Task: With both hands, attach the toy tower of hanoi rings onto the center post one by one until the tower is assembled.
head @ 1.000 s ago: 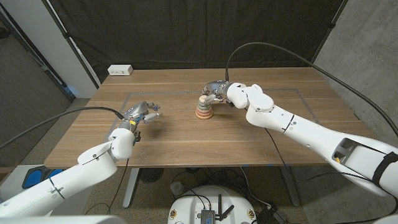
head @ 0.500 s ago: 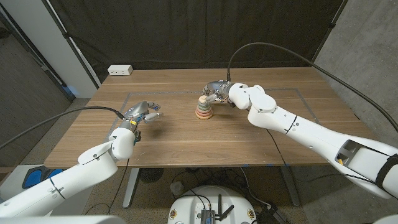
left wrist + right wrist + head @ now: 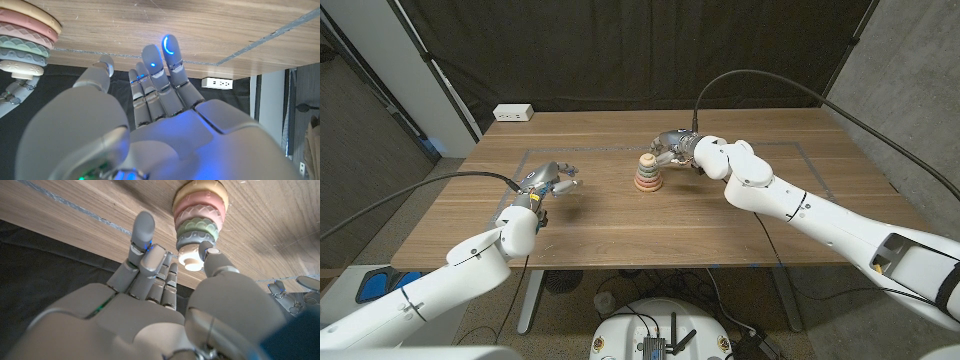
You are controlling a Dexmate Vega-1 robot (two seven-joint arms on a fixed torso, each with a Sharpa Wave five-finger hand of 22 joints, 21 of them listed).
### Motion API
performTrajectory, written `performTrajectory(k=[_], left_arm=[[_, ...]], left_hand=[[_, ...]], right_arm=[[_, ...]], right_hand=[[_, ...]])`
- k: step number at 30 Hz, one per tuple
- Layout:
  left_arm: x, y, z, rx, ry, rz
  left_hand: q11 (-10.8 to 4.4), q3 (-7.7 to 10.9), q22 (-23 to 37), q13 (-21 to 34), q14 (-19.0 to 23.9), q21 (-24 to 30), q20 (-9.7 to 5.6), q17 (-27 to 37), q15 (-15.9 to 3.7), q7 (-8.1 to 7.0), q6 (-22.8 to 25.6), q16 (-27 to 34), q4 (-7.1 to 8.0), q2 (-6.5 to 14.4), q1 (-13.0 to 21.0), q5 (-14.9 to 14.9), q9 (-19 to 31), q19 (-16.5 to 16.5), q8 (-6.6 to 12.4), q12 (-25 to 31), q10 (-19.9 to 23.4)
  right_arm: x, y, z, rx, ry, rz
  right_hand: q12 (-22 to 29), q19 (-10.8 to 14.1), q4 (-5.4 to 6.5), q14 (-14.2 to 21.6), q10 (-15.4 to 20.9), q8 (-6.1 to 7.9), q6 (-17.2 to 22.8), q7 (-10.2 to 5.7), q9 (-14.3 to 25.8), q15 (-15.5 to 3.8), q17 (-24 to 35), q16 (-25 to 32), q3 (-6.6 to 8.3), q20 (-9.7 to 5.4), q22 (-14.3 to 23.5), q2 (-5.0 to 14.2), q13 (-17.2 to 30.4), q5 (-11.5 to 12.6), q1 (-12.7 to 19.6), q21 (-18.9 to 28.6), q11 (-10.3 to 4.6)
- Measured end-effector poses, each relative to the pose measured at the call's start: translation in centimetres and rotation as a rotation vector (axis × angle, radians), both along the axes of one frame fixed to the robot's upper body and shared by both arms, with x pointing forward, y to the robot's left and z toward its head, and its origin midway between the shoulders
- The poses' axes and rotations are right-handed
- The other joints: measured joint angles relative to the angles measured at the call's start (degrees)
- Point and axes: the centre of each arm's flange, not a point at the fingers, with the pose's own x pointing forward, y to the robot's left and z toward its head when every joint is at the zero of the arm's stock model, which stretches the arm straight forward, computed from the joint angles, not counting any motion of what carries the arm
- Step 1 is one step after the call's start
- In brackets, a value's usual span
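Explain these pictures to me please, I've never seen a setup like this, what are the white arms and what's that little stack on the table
This is a robot with two white arms, each ending in a hand with fingers, standing at a wooden table. One picture looks down from a camera on its head. The other two come from cameras on its wrists, looking along the palm of each hand, so the table appears upside down there.

The little stack is a toy ring tower: pastel rings piled on a post, widest at the bottom. The right hand is beside the tower's top with its fingers apart, holding nothing; whether it touches the tower is unclear. The left hand is off to the side, also open and holding nothing. A white power strip lies at the table's far corner.
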Motion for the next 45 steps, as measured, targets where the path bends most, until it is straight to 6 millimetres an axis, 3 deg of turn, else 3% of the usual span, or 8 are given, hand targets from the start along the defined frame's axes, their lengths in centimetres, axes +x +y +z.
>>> performTrajectory(k=[5,12,21,45], left_arm=[[-0.1,-0.1,0.1,-0.009,-0.016,0.005],[-0.3,-0.5,0.0,-0.034,-0.027,0.006],[-1.0,-1.2,-0.5,-0.062,-0.039,0.013],[-1.6,-2.6,0.1,-0.065,-0.064,0.032]], left_hand=[[0.00,0.00,0.00,0.00,0.00,0.00,0.00,0.00,0.00,0.00,0.00,0.00,0.00,0.00,0.00,0.00,0.00,0.00,0.00,0.00,0.00],[0.00,0.00,0.01,0.00,0.00,0.00,0.00,0.01,0.00,-0.02,-0.02,0.00,0.00,0.00,0.00,0.00,0.00,0.00,-0.39,0.00,0.00],[-0.37,0.00,-0.26,-0.01,0.00,-0.24,0.00,0.01,0.00,-0.34,-0.69,0.00,0.00,-0.24,-0.24,0.00,0.00,0.00,-0.44,-0.47,-0.80],[-0.35,0.00,-0.52,-0.15,-0.33,-0.24,-0.13,0.01,0.10,-0.48,-1.77,0.00,0.00,-0.23,-0.23,0.00,0.00,-0.13,-0.88,-0.47,-2.01]], right_arm=[[-0.6,-0.9,-0.1,0.028,-0.017,-0.007],[-1.2,-2.1,-0.2,0.088,-0.061,-0.012],[-2.0,-4.0,-1.0,0.167,-0.092,-0.023],[-3.1,-9.3,-3.1,0.333,-0.170,-0.076]], right_hand=[[0.23,0.22,0.00,0.00,0.64,0.78,0.73,0.41,-0.10,0.00,0.00,0.00,0.00,0.22,0.16,0.00,-0.41,0.11,0.00,0.00,-0.63],[0.63,0.44,-0.24,0.00,1.25,1.16,1.68,-0.42,-0.17,0.00,0.00,0.00,0.25,0.00,0.17,0.23,-0.79,0.22,0.23,0.00,-1.24],[0.96,0.68,-0.48,0.22,1.88,2.55,5.73,0.98,-0.17,-0.22,0.00,0.00,1.12,-0.24,0.07,1.30,-1.60,0.45,1.31,0.00,-1.44],[1.07,1.16,-0.72,0.43,3.12,2.25,5.13,-0.23,-0.44,-0.01,0.00,0.40,1.36,-0.31,0.17,1.75,-2.11,0.84,1.75,-0.40,-2.04]])
